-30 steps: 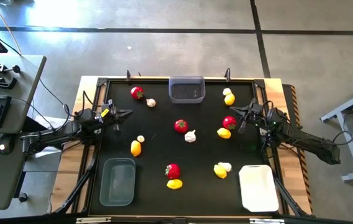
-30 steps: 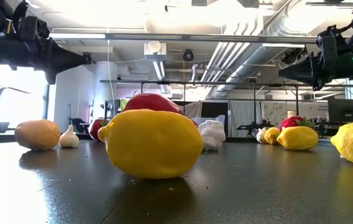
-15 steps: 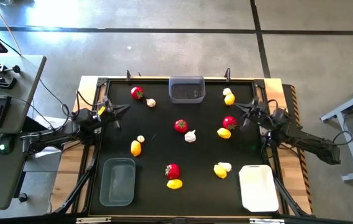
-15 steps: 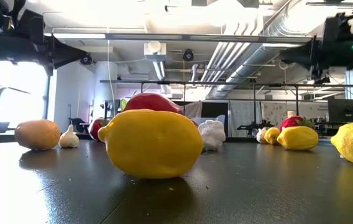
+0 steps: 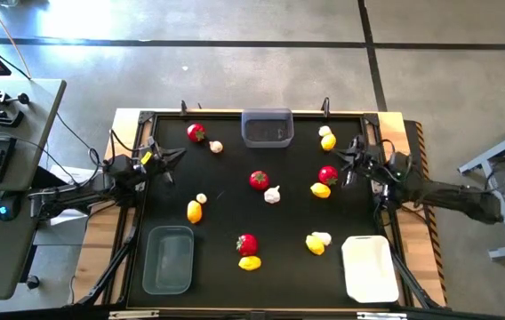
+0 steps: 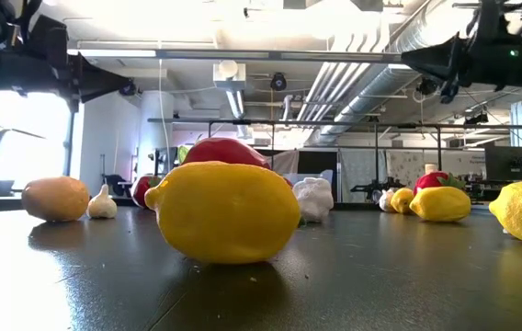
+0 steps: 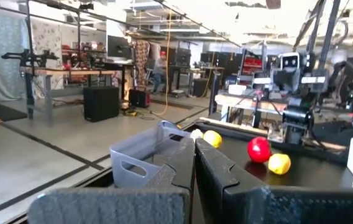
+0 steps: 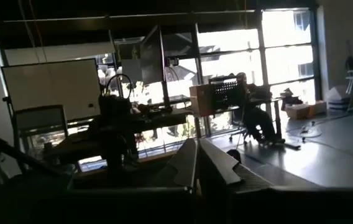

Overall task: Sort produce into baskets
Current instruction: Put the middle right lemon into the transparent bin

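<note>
No produce held, jaws of right gripper (image 5: 352, 163) pressed together beside red fruit (image 5: 327, 174); spreading judged needed before pickup.

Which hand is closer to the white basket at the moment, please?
The right hand. It hovers near the table's right edge, a short way up from the white basket in the overhead view. The left hand sits across the table near the left edge, much farther away.
</note>
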`<control>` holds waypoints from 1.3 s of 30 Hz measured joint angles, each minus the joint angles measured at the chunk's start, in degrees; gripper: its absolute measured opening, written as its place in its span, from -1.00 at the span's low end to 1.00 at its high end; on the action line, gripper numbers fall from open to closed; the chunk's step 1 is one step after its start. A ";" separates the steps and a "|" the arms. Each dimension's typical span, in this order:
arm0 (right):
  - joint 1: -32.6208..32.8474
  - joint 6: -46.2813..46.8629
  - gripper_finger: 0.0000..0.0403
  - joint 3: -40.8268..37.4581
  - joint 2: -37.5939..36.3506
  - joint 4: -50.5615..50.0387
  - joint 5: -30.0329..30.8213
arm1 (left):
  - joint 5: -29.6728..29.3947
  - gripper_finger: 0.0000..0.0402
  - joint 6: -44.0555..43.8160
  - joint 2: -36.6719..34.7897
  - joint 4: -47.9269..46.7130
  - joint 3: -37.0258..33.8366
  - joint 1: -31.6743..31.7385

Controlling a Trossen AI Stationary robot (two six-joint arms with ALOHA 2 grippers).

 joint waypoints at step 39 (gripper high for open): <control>20.92 19.90 0.20 59.09 60.19 -89.31 7.15 | 0.67 -1.00 6.99 2.76 1.91 0.00 -0.02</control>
